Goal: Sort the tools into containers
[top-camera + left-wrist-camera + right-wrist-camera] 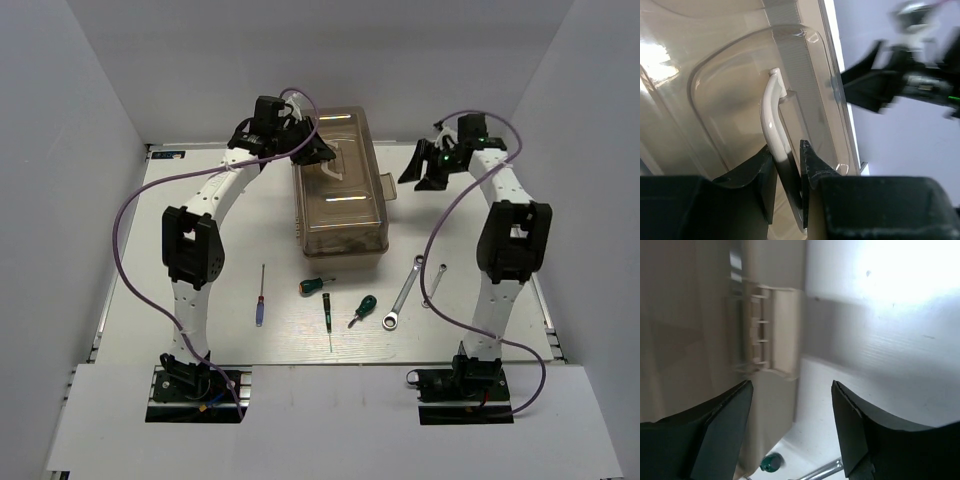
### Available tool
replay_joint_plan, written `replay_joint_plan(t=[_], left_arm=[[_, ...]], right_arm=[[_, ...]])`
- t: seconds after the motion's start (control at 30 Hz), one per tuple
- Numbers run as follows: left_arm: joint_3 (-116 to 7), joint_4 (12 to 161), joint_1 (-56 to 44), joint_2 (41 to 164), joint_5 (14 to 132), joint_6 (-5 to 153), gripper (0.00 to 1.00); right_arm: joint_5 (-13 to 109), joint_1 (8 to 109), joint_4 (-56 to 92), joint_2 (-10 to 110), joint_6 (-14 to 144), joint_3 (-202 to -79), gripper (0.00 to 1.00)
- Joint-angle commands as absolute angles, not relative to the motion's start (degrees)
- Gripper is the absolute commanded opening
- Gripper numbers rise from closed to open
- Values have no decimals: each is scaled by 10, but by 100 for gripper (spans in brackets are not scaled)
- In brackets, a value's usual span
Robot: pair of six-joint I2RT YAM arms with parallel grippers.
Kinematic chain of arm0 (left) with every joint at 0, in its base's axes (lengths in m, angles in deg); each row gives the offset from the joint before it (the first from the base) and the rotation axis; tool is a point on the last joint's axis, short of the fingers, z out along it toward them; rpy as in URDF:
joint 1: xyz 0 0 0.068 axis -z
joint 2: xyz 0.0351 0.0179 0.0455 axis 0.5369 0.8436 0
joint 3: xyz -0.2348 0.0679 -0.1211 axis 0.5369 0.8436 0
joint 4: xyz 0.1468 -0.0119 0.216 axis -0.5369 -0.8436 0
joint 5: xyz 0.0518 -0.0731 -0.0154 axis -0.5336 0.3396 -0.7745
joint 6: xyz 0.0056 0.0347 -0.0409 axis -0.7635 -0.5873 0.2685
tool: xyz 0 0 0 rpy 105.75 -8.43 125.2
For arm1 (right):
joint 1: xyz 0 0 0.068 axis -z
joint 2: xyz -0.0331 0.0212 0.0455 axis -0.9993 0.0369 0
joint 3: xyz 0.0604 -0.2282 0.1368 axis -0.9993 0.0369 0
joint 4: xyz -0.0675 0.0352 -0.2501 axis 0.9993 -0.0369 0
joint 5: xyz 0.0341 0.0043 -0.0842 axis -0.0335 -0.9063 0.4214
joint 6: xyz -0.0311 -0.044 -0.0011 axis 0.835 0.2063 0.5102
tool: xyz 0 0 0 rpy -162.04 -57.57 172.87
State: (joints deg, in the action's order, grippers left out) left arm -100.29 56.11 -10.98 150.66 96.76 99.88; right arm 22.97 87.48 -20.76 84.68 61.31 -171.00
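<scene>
At far centre of the table [250, 240], the toolbox [345, 250], long axis running near to far, brown see-through lid [345, 215] down. Over the far part of the lid, the left gripper [318, 150], fingers [762, 180] clenched on the pale handle [771, 115], one on either side of it. To the right of the box and above the table, the right gripper [430, 170], jaws spread wide, grasping nothing. In its wrist view, pointed toward the beige latch [772, 330] on the box's right wall, near it but apart. All six tools loose on the table, on the near side of the box. From left to right: blue screwdriver [261, 298], set apart from the rest, lying near to far; stubby green screwdriver [315, 285], just near of the box's near wall; thin green screwdriver [328, 315], tip pointing near; third green screwdriver [361, 309], tilted; long wrench [404, 293], slanted, round end nearest; short wrench [435, 283] just right of it. Both grippers well apart from every tool.
</scene>
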Motion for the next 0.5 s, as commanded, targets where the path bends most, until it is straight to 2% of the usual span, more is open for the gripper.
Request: replay_joint_plan(t=[0.0, 0.07, 0.3, 0.47], left_arm=[[-1004, 499, -98, 1527, 952, 958, 10], [-1009, 499, -98, 1527, 952, 964, 4], [-1051, 487, -93, 1533, 947, 969, 0], [-1084, 476, -93, 1540, 941, 979, 0]], right_arm=[[196, 871, -211, 873, 634, -1714, 70], [189, 871, -206, 898, 632, -1724, 70], [143, 860, -175, 967, 606, -1765, 70], [124, 839, -158, 990, 595, -1765, 53]])
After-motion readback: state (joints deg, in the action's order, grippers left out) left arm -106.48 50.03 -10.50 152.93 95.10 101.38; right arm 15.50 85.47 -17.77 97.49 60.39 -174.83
